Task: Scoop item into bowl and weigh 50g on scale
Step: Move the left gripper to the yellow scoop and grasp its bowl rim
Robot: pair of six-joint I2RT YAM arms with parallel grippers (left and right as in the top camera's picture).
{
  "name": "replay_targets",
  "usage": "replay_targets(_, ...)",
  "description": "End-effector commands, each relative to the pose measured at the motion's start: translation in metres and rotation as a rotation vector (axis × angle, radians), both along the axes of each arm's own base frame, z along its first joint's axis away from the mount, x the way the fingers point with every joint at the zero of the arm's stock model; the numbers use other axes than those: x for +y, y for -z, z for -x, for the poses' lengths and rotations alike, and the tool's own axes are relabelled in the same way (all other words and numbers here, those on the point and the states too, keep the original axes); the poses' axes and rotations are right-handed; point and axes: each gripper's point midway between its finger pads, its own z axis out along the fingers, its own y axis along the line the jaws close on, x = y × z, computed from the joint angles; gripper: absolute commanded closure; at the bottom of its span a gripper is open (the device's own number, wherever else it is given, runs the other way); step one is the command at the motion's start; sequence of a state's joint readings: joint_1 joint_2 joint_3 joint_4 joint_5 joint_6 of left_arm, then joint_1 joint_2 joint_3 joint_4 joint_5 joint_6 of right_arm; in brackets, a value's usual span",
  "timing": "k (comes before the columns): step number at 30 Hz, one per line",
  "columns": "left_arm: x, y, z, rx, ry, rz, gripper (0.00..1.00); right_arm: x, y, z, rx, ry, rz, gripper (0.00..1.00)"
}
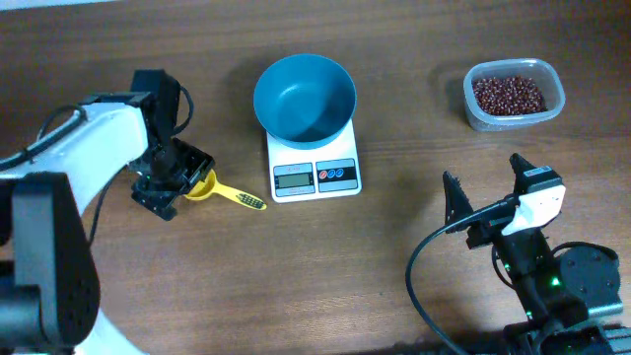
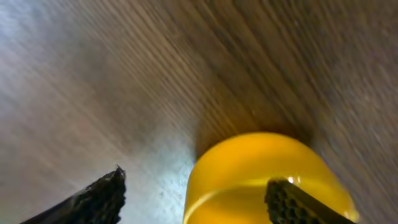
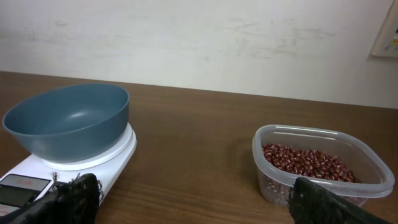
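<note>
The teal-blue bowl [image 1: 304,96] [image 3: 68,121] stands empty on the white scale [image 1: 314,176] [image 3: 112,158] at the table's middle back. The item, red-brown beans [image 1: 508,94] [image 3: 305,162], fills a clear tub [image 1: 473,113] at the back right. A yellow scoop [image 1: 232,194] [image 2: 249,168] lies left of the scale. My left gripper [image 1: 182,182] [image 2: 199,180] stands open over its cup: one finger rests at the cup's rim, the other is apart from it on the bare wood. My right gripper [image 1: 488,187] [image 3: 193,190] hangs open and empty at the front right, facing the scale and the tub.
The scoop's handle points right, toward the scale's front left corner. A black cable [image 1: 424,276] loops beside the right arm's base. A pale wall [image 3: 199,37] rises behind the table's far edge.
</note>
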State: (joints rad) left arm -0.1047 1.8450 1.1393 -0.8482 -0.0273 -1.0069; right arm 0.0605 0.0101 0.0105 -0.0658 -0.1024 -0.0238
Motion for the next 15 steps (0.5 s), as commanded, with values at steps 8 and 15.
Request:
replay_targets(8, 0.002, 0.011, -0.003, 0.012, -0.026, -0.011, 1.00, 0.003, 0.002, 0.001, 0.004, -0.015, -0.003, 0.01)
replay_targets(15, -0.004, -0.030, 0.006, -0.017, -0.019, 0.045, 1.00, 0.003, 0.002, 0.001, 0.004, -0.015, -0.002, 0.01)
